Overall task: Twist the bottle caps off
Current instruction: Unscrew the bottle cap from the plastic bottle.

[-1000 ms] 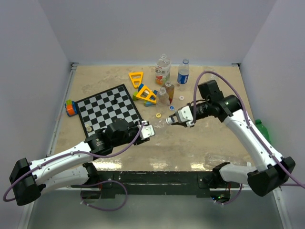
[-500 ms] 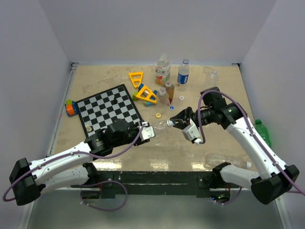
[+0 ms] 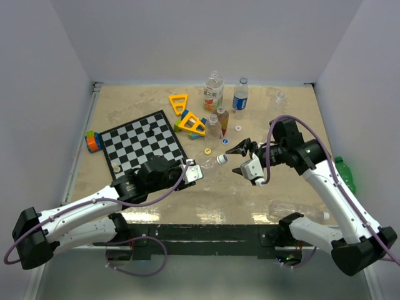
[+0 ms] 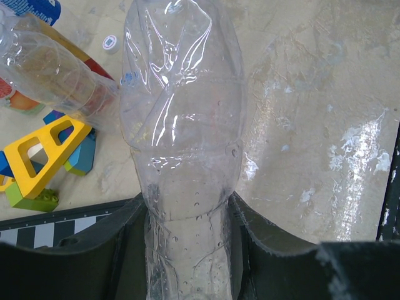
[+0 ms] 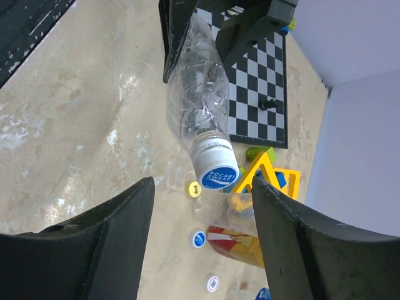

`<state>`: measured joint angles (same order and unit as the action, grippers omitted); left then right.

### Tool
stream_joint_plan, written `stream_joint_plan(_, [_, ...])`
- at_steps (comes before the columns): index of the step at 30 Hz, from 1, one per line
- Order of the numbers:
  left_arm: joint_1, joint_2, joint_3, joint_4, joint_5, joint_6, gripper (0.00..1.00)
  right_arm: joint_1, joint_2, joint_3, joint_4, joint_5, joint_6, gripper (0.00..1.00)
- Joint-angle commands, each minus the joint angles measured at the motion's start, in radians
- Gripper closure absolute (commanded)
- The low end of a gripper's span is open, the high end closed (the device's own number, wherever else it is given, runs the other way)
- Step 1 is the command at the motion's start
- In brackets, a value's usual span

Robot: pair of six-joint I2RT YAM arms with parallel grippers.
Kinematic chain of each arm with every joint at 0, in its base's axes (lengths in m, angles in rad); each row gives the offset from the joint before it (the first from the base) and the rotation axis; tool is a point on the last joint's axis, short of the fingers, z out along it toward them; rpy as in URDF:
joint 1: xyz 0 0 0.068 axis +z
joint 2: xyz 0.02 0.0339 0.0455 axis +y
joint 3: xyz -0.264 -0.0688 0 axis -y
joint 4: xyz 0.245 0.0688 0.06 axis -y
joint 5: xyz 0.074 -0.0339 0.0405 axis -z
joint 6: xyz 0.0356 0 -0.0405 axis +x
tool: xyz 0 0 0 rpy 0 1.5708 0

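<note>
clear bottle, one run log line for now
left gripper: shut on clear bottle | right gripper: open, facing cap, not touching | cap: on bottle

Bright even light, glare on table (image 4: pixel 350 137), foreground seemingly soft.

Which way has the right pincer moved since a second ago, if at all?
Yes. In the top view the right pincer has backed off rightward, away from the checkerboard, jaws now open, leaving the cap on the clear bottle.
</note>
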<state>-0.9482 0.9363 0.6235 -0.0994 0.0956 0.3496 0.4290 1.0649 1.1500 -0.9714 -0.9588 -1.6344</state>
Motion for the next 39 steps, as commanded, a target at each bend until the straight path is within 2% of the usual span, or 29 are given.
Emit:
stream_joint_plan(1, [0.006, -0.022, 0.002, 0.017, -0.01, -0.02, 1.0, -0.009, -0.08, 0.01, 0.042, 0.008, 0.23, 0.33])
stream_joint_plan(3, [0.006, -0.022, 0.002, 0.017, -0.01, -0.02, 1.0, -0.009, -0.106, 0.017, 0.094, 0.028, 0.391, 0.33])
stream_joint_plan(8, [0.006, -0.019, 0.002, 0.018, -0.005, -0.02, 1.0, -0.009, -0.131, 0.019, 0.307, 0.124, 0.987, 0.28])
stream_joint_plan(11, [0.006, -0.019, 0.002, 0.017, -0.005, -0.02, 1.0, -0.009, -0.115, -0.002, 0.327, 0.102, 1.146, 0.25])
stream_joint_plan(12, [0.006, -0.019, 0.002, 0.017, -0.007, -0.021, 1.0, -0.009, -0.111, -0.019, 0.356, 0.072, 1.2, 0.05])
stream_joint_plan(13, [0.006, -0.017, 0.002, 0.017, -0.008, -0.021, 1.0, -0.009, -0.102, -0.015, 0.332, 0.077, 1.178, 0.02])
stream_joint_plan(16, [0.006, -0.019, 0.002, 0.017, -0.008, -0.021, 1.0, -0.009, -0.047, 0.004, 0.349, 0.064, 1.237, 0.02])
stream_joint_plan(18, [0.006, -0.022, 0.002, 0.015, -0.011, -0.021, 1.0, -0.009, 0.012, 0.031, 0.294, 0.019, 1.196, 0.02])
stream_joint_plan(22, [0.006, -0.028, 0.002, 0.015, -0.011, -0.02, 1.0, -0.009, 0.136, 0.066, 0.218, 0.034, 1.18, 0.02])
stream_joint_plan(26, [0.006, -0.028, 0.002, 0.015, -0.01, -0.02, 1.0, -0.009, 0.179, 0.079, 0.207, 0.023, 1.183, 0.02])
stream_joint_plan(32, [0.005, -0.03, 0.002, 0.017, -0.008, -0.02, 1.0, -0.009, 0.164, 0.08, 0.203, -0.012, 1.176, 0.13])
stream_joint_plan(39, [0.006, -0.027, 0.001, 0.017, -0.008, -0.02, 1.0, -0.009, 0.165, 0.103, 0.186, -0.06, 1.165, 0.19])
